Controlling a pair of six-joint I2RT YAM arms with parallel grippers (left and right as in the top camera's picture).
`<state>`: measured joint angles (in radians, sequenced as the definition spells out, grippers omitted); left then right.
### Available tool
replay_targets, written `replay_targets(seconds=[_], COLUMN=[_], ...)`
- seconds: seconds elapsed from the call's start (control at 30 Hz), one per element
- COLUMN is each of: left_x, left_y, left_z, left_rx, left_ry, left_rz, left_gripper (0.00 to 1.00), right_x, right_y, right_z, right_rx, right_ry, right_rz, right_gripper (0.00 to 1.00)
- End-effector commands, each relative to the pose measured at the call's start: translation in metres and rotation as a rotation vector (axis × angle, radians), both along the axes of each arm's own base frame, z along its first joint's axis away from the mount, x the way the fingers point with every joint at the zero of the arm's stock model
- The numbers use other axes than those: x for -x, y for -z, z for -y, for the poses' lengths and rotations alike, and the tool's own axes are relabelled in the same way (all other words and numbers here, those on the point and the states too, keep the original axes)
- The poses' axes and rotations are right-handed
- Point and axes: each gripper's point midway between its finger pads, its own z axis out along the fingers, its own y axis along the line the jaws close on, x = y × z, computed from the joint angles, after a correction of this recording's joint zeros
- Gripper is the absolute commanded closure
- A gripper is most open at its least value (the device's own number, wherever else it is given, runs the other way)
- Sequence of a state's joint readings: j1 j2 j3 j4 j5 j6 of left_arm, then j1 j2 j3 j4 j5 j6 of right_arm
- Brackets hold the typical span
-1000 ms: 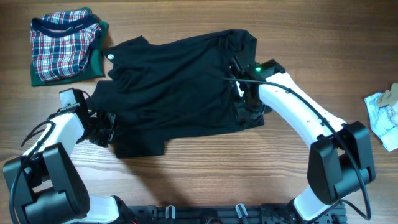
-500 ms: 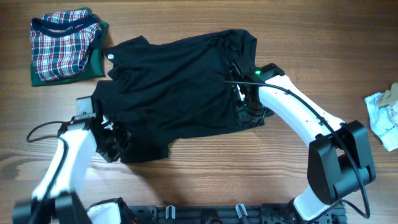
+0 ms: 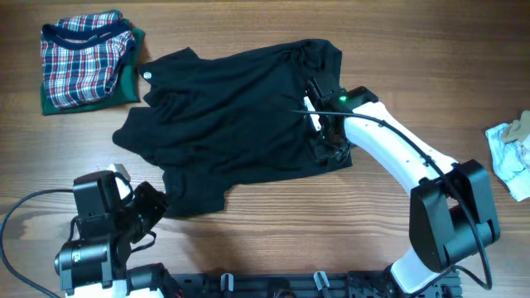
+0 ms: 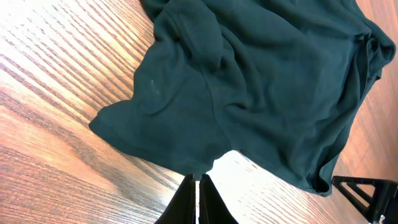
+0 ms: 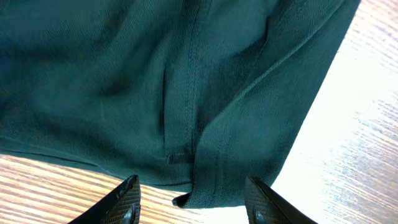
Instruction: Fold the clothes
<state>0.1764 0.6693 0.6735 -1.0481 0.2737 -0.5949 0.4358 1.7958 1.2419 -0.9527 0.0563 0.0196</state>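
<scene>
A black shirt (image 3: 232,116) lies crumpled across the middle of the wooden table. In the left wrist view it fills the upper part (image 4: 261,81). My left gripper (image 3: 155,203) is above the shirt's front left corner. Its fingers (image 4: 198,183) are shut, and their tips are empty, above the lowest point of the hem. My right gripper (image 3: 325,136) is over the shirt's right edge. Its fingers (image 5: 194,202) are open and straddle a folded seam and hem corner of the shirt (image 5: 205,124) without closing on it.
A folded plaid garment (image 3: 83,54) lies on a green one at the back left. A crumpled pale cloth (image 3: 512,153) lies at the right edge. Bare wood shows along the front (image 3: 290,232) and the far right.
My left arm has swung back toward the front left, with its gripper rising above the shirt's front left corner. The shirt's left side has shifted slightly. The right arm has hardly moved.
</scene>
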Motion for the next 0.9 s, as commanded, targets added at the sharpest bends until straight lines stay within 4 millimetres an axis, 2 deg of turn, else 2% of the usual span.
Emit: replay_targets(seconds=[0.0, 0.13, 0.2, 0.23, 0.3, 0.37, 0.5, 0.57, 0.67, 0.8, 0.83, 0.87], left_x=[0.000, 0.000, 0.001, 0.001, 0.001, 0.002, 0.002, 0.003, 0.003, 0.003, 0.003, 0.003], left_y=[0.000, 0.000, 0.001, 0.001, 0.002, 0.002, 0.002, 0.002, 0.002, 0.002, 0.002, 0.002], left_z=[-0.002, -0.005, -0.009, -0.009, -0.009, -0.009, -0.009, -0.008, -0.008, -0.008, -0.008, -0.008], left_rx=[-0.024, -0.040, -0.057, -0.058, -0.057, -0.057, -0.057, -0.056, -0.056, -0.056, -0.056, -0.056], left_ry=[0.008, -0.001, -0.012, -0.012, -0.012, -0.012, -0.012, -0.011, -0.012, -0.012, -0.012, -0.012], left_rz=[0.006, 0.002, -0.001, -0.002, -0.004, -0.006, -0.006, -0.012, -0.012, -0.012, -0.012, -0.012], left_gripper=[0.96, 0.96, 0.96, 0.96, 0.95, 0.95, 0.95, 0.95, 0.95, 0.95, 0.95, 0.95], right_x=[0.014, 0.022, 0.021, 0.014, 0.006, 0.003, -0.014, -0.019, -0.019, -0.015, -0.012, -0.011], right_y=[0.012, 0.026, 0.032, 0.031, 0.028, 0.026, 0.014, 0.011, 0.018, 0.020, 0.020, 0.021], right_z=[0.006, 0.015, 0.021, 0.030, 0.042, 0.046, 0.070, 0.094, 0.126, 0.153, 0.156, 0.156], right_rx=[0.026, 0.058, 0.087, 0.132, 0.196, 0.213, 0.223, 0.204, 0.073, -0.012, -0.008, -0.005], right_ry=[-0.020, 0.006, 0.010, 0.055, 0.128, 0.164, 0.364, 0.543, 0.712, 0.807, 0.815, 0.814], right_rz=[-0.036, -0.045, -0.023, 0.016, 0.074, 0.096, 0.144, 0.145, 0.059, 0.006, -0.005, -0.011], right_gripper=[0.51, 0.57, 0.65, 0.80, 0.96, 0.96, 0.96, 0.96, 0.96, 0.96, 0.93, 0.71])
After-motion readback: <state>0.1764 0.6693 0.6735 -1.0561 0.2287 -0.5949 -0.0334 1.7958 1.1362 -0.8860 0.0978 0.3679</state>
